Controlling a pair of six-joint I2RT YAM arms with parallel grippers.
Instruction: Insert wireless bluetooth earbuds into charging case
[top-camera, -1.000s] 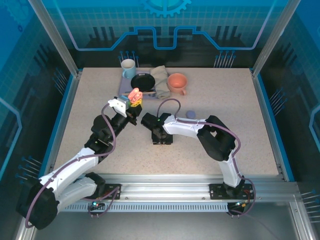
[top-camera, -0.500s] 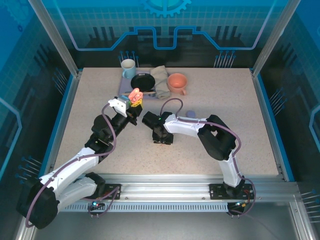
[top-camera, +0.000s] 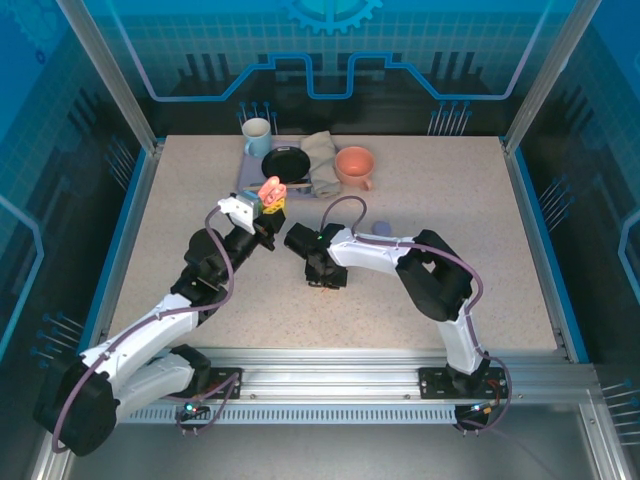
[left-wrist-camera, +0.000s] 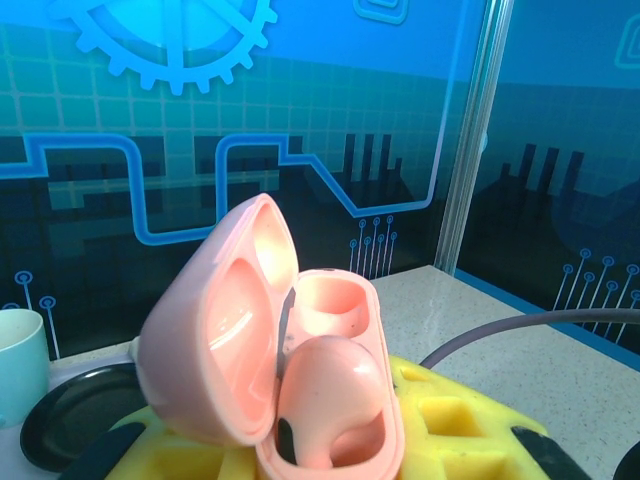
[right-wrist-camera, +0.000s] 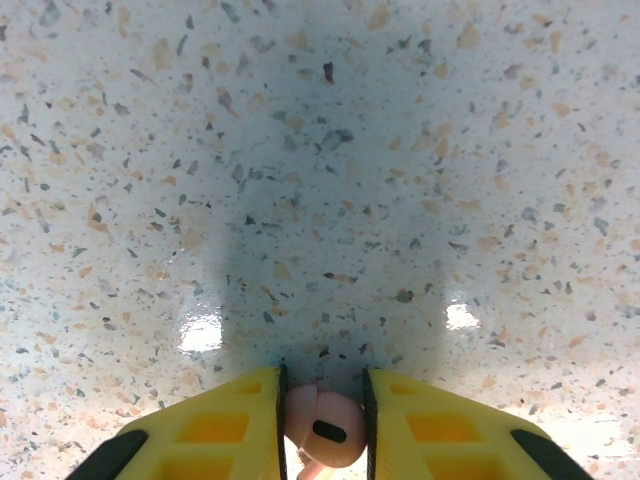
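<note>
The right jaws pinch coral-pink earbud (right-wrist-camera: 320, 443), dark slot (right-wrist-camera: 329, 431) crosswise, facing camera.

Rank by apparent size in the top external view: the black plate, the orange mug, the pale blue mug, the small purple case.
1. black plate and orange mug: about alike, so I do not rank them.
2. pale blue mug
3. small purple case, clearly the smallest.

Crowded along the far edge with mug (top-camera: 256, 135), black plate (top-camera: 285, 164), cloth (top-camera: 322, 160) and orange cup (top-camera: 354, 165); open across bare table (top-camera: 500, 260) at right.
</note>
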